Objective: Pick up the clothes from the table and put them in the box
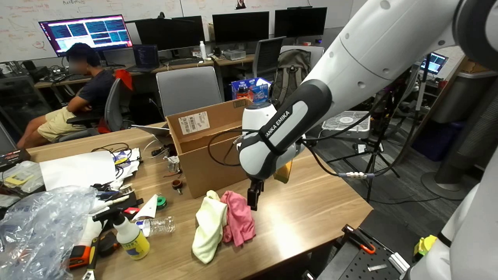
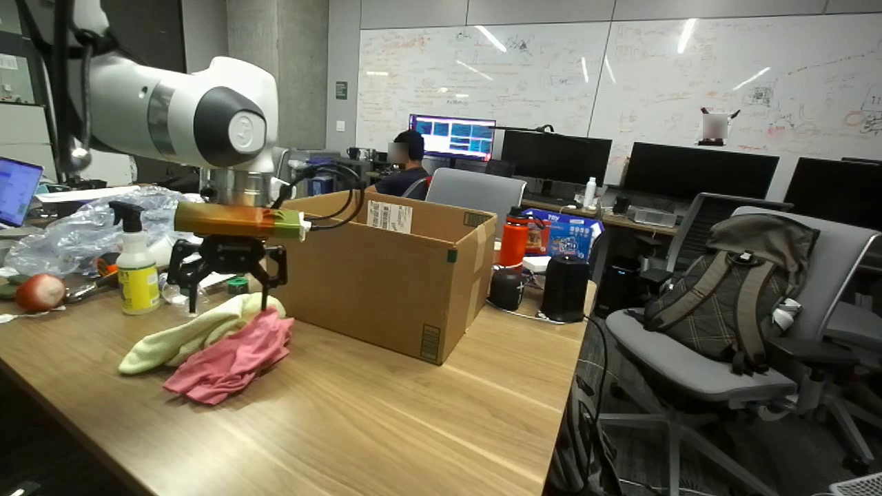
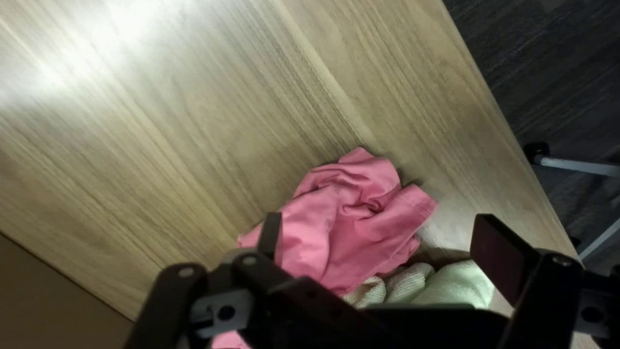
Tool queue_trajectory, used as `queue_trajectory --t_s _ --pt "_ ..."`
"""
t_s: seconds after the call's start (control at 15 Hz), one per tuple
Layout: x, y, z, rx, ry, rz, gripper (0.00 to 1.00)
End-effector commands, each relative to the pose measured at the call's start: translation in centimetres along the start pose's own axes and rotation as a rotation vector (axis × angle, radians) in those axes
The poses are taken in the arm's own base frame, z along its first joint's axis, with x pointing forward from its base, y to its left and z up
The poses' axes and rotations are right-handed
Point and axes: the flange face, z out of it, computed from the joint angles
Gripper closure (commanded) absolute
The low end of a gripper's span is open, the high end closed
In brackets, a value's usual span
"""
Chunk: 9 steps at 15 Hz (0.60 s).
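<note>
Clothes (image 2: 231,365) on table (image 2: 386,427) | box (image 2: 365,282), spray bottle (image 2: 139,279) near | end effector (image 2: 229,308) wide above

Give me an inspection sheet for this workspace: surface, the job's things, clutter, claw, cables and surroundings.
Surface: wood-grain table, glare in places.
Job's things: pink cloth and pale yellow cloth lie crumpled side by side on the table; cardboard box stands beside them, open-topped, its bottom hidden.
Clutter: spray bottle, plastic bag and clear bottle, among other small items.
Claw: open above the cloths, gripping nothing; it isn't touching them.
Cables: black cables loop beside the end of the arm; more lie near a white sheet.
Surroundings: person seated near a lit monitor; backpack on a chair.
</note>
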Motion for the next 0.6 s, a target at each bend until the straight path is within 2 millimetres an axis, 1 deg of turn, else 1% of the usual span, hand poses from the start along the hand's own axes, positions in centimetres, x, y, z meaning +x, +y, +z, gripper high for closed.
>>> queue_trajectory --t_s 0.0,0.13,0.53 --pt "1.6 0.4 1.6 -0.014 0.059 -0.023 0.00" --pt "2.3 0.8 2.4 -0.026 0.083 -0.023 0.00" --pt "4.5 2.3 4.0 -0.043 0.138 -0.016 0.00"
